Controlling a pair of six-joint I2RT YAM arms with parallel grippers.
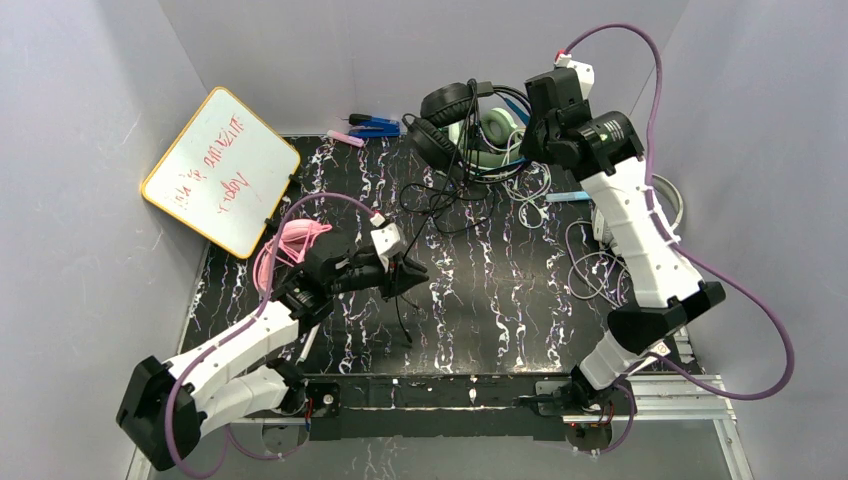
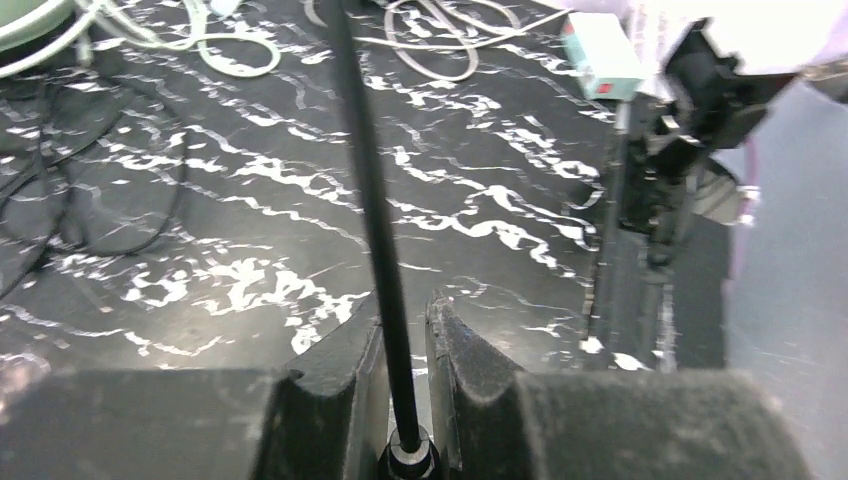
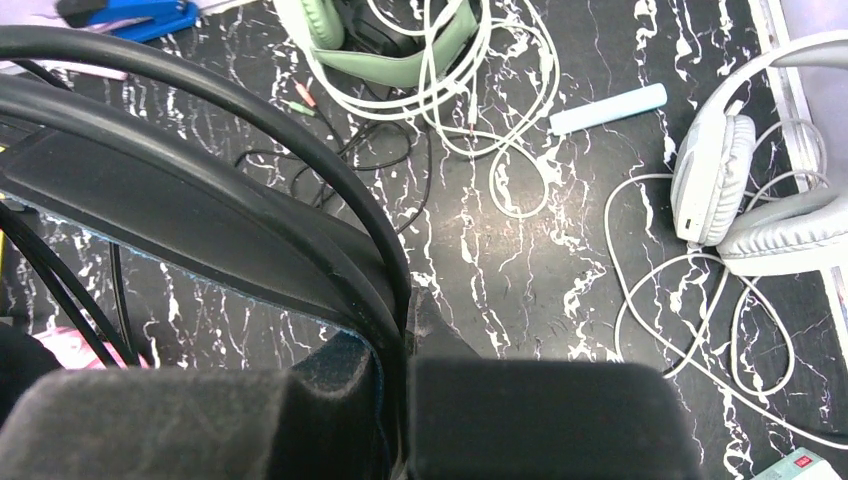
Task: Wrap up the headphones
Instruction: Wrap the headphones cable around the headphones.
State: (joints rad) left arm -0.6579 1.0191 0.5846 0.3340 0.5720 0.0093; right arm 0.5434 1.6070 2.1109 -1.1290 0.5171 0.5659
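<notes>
We find L gripper [image 2: 405, 315] clenched on black cord [image 2: 365, 170]; R gripper [image 3: 400, 330] clamps band of black headphones [image 1: 447, 105], at table [image 1: 500, 300] rear; risk: thin cord slips the pinch, or snags white cords [image 3: 470, 90] when pulled.

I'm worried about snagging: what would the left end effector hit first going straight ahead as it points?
Apart from the black cord between its fingers, likely the right side wall; depth is unclear.
</notes>
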